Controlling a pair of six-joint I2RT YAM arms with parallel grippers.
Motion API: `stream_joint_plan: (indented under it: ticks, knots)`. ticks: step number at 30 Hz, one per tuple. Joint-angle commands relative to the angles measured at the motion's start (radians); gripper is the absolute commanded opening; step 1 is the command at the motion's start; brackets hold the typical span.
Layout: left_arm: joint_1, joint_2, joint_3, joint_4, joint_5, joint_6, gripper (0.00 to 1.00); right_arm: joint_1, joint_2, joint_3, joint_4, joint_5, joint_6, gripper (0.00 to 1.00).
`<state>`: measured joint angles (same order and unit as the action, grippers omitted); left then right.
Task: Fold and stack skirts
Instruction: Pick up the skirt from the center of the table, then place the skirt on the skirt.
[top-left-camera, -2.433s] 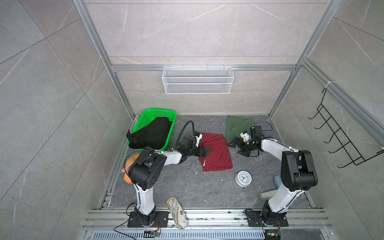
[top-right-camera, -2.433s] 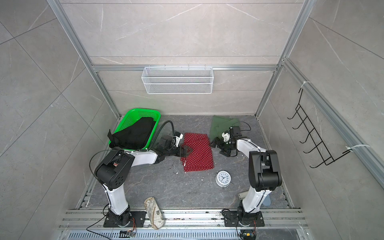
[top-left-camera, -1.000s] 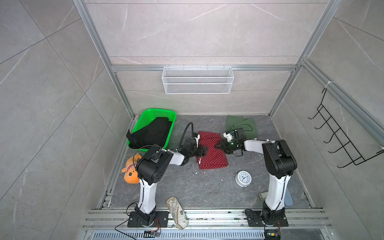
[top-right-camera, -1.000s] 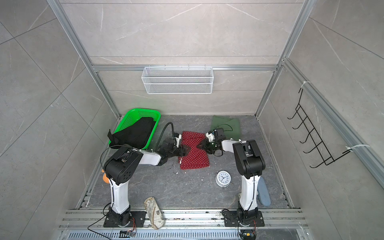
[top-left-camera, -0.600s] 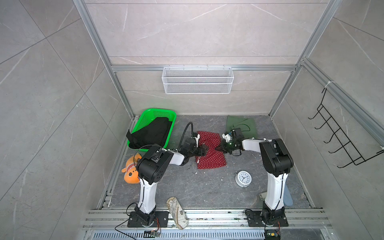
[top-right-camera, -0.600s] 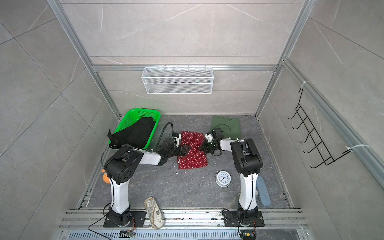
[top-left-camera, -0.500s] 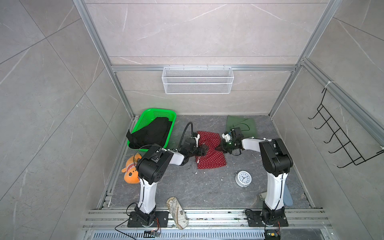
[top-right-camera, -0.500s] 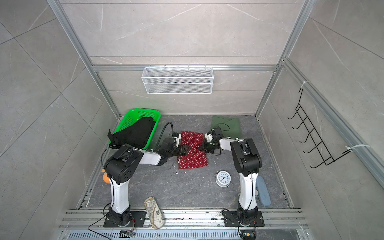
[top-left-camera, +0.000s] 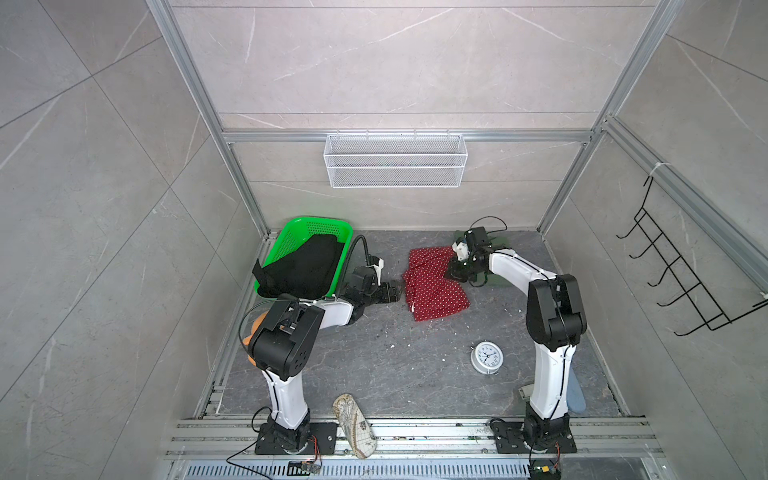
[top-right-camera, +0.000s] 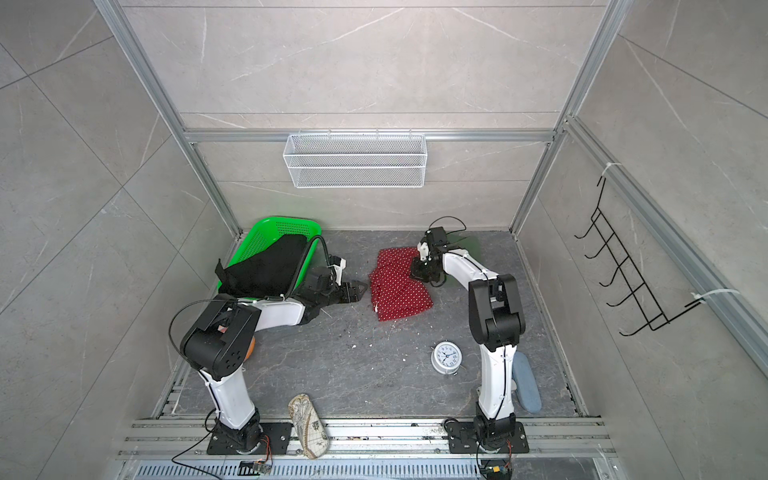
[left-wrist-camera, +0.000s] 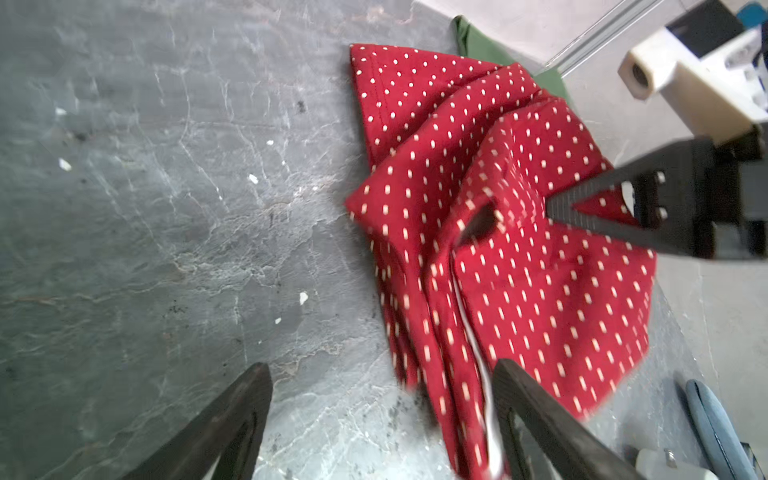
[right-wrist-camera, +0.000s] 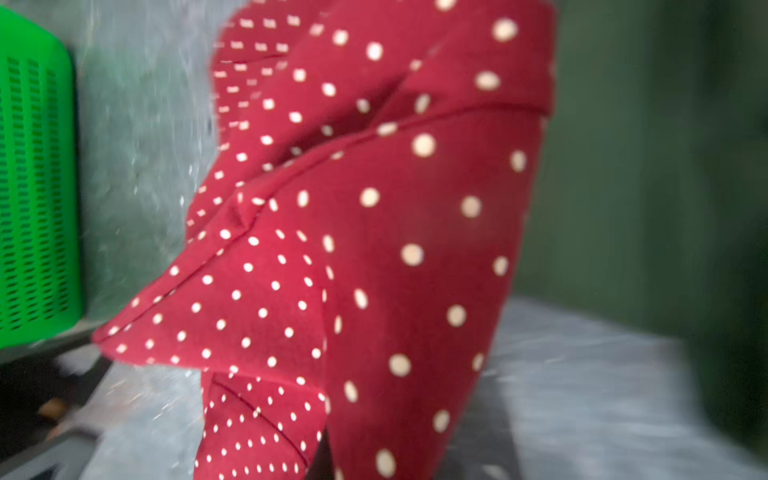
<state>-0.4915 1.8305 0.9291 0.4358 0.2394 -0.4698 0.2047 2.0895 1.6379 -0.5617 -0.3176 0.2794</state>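
Grey stone surface (top-left-camera: 374, 353), tiled walls all round. The red skirt (top-left-camera: 432, 291) lies crumpled at centre frame in both top views. The right end effector (top-left-camera: 455, 272) is pinched tight on its right edge (cloth tented up). The left end effector (top-left-camera: 392, 291) sits with jaws apart, just left of it. The green skirt (top-right-camera: 469, 245) is to its upper right, and the black skirt (top-left-camera: 307, 266) is in the basket (top-left-camera: 316, 226).

On your dark grey counter (top-left-camera: 374, 374) you have the green basket (top-left-camera: 293, 232) back left, the red polka-dot skirt (top-left-camera: 432, 291) mid-back beside the dark green skirt (left-wrist-camera: 476, 43), an alarm clock (top-left-camera: 487, 357) nearer the front, and white crumbs (left-wrist-camera: 303, 297) scattered.
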Motion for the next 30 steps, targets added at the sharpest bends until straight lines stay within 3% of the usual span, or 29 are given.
stream_joint_plan:
  ticks: [1,16,30]
  knots:
    - [-0.005,-0.039,-0.029,-0.025,-0.014,0.033,0.86,-0.017,-0.028,0.064,-0.073,0.096,-0.117,0.0]
    - [-0.005,-0.027,-0.055,-0.005,-0.005,0.008,0.86,-0.095,0.091,0.455,-0.256,0.115,-0.219,0.0]
    - [-0.005,-0.039,-0.061,-0.029,-0.005,0.013,0.86,-0.219,0.124,0.511,-0.137,-0.085,-0.123,0.0]
